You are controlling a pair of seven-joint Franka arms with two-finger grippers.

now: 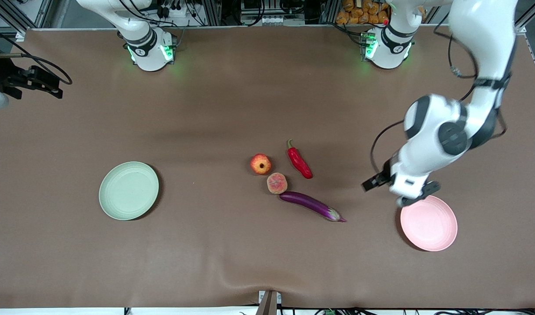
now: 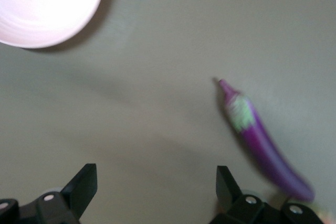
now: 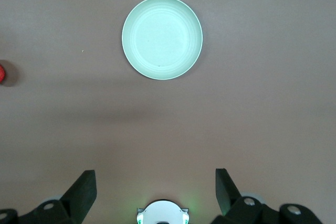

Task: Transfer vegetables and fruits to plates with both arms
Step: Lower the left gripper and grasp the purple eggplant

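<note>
Four items lie mid-table: a red-yellow fruit (image 1: 260,164), a peach (image 1: 277,183) touching the purple eggplant (image 1: 311,205), and a red chili (image 1: 299,161). The green plate (image 1: 128,190) sits toward the right arm's end and the pink plate (image 1: 429,224) toward the left arm's end; both hold nothing. My left gripper (image 1: 403,192) hangs open over the cloth by the pink plate's rim; its wrist view (image 2: 155,177) shows the eggplant (image 2: 262,140) and pink plate (image 2: 42,3). High above its base, my right gripper (image 3: 155,179) is open and empty, looking down on the green plate (image 3: 161,38).
Brown cloth covers the table (image 1: 206,253), with a slight ridge near the front edge. Black clamp gear (image 1: 31,78) juts in at the right arm's end. A small bracket (image 1: 269,302) sits at the front edge. The arm bases (image 1: 149,48) (image 1: 387,46) stand along the back.
</note>
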